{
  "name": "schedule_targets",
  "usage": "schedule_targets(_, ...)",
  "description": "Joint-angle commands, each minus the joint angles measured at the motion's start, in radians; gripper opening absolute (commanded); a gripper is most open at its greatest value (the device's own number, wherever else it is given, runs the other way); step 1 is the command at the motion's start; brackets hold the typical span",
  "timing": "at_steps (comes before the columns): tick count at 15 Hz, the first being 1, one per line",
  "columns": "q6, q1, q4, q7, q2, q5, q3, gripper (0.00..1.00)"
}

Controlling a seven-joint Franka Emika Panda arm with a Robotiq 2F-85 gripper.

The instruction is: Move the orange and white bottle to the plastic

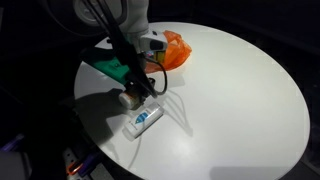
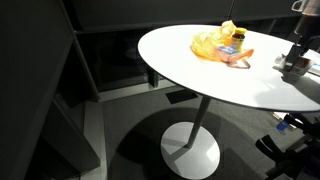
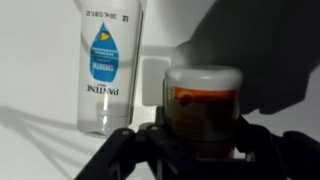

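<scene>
The orange bottle with a white cap [image 3: 203,100] lies on its side in my gripper. My gripper [image 3: 202,150] has its dark fingers on both sides of the bottle and is shut on it. In an exterior view the gripper [image 1: 130,97] is low over the table's near left part, with the bottle in it. The crumpled orange-yellow plastic [image 1: 175,50] lies at the table's far side, apart from the bottle. It also shows in an exterior view [image 2: 220,42], where the gripper [image 2: 295,65] is at the right edge.
A white Pantene bottle [image 1: 143,121] lies on its side right beside the gripper; it also shows in the wrist view [image 3: 108,65]. The green part above the gripper is a mount on the arm. The table's edge is close on the left.
</scene>
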Motion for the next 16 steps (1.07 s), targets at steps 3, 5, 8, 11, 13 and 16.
schedule_targets(3,-0.064,0.029,0.055,-0.057,-0.078,0.056,0.022,0.36)
schedule_targets(5,-0.075,0.047,0.083,-0.074,-0.094,0.083,0.029,0.36)
schedule_targets(8,-0.090,0.072,0.120,-0.107,-0.112,0.133,0.034,0.36)
schedule_targets(11,-0.068,0.074,0.115,-0.085,-0.101,0.132,0.038,0.61)
schedule_targets(13,-0.074,0.077,0.121,-0.090,-0.107,0.137,0.038,0.61)
schedule_targets(16,-0.075,0.077,0.121,-0.091,-0.107,0.137,0.038,0.61)
